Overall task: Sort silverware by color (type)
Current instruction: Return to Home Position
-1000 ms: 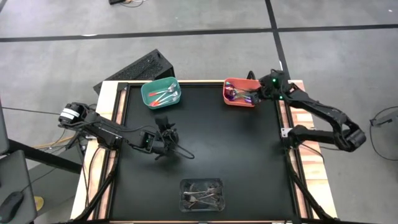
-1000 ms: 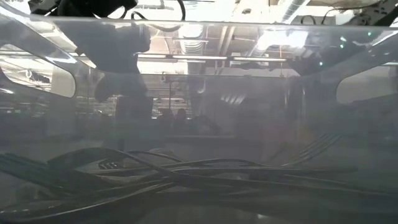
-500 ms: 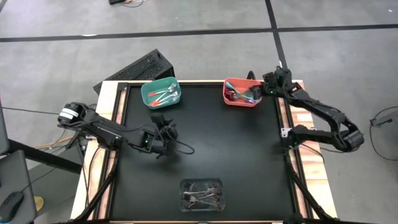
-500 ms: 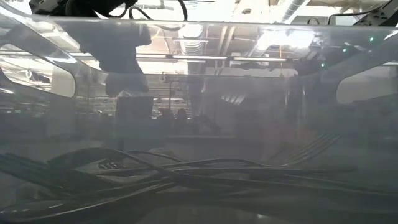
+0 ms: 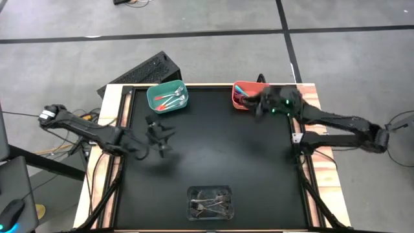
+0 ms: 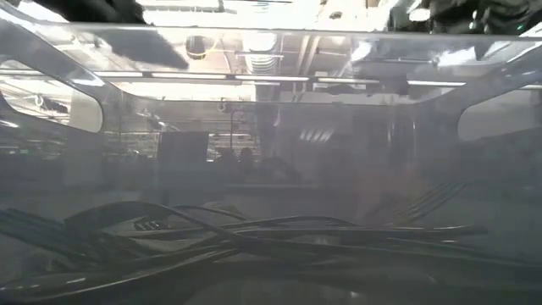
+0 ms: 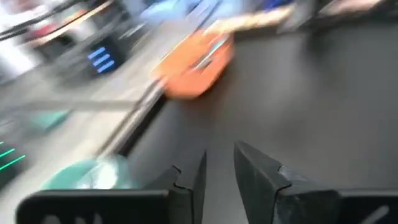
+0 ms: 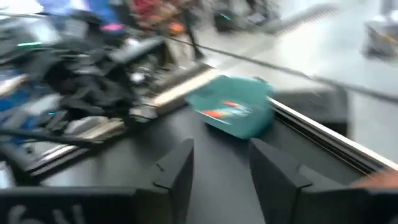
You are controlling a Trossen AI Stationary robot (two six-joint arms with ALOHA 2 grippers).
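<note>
1. The left gripper [image 5: 158, 133] hangs over the black table [image 5: 226, 152] at about 9 o'clock from the middle, well apart from both bins. Seen from its own wrist, its fingers [image 7: 258, 177] stand only a narrow slit apart, with nothing between them.
2. The right gripper [image 5: 262, 105] sits out toward 1 o'clock, just beside the orange bin [image 5: 237, 90] on the bin's 4 o'clock side. Its claw is spread wider than the other one and empty; its fingers [image 8: 277, 177] frame bare table.
3. The silverware [image 5: 171, 98] lies in two bins along the far edge, and I see none loose on the table. The teal bin [image 5: 152, 97] at 11 o'clock holds pieces with pink and orange handles. The orange bin at 1 o'clock holds the teal-handled pieces [image 5: 244, 98] — how many, I cannot tell.
4. The clear tray [image 5: 191, 191] stands at 6 o'clock near the front edge, well apart from both arms, with the grey cutlery [image 6: 254, 233] tangled in it. The low view looks straight through its wall.
</note>
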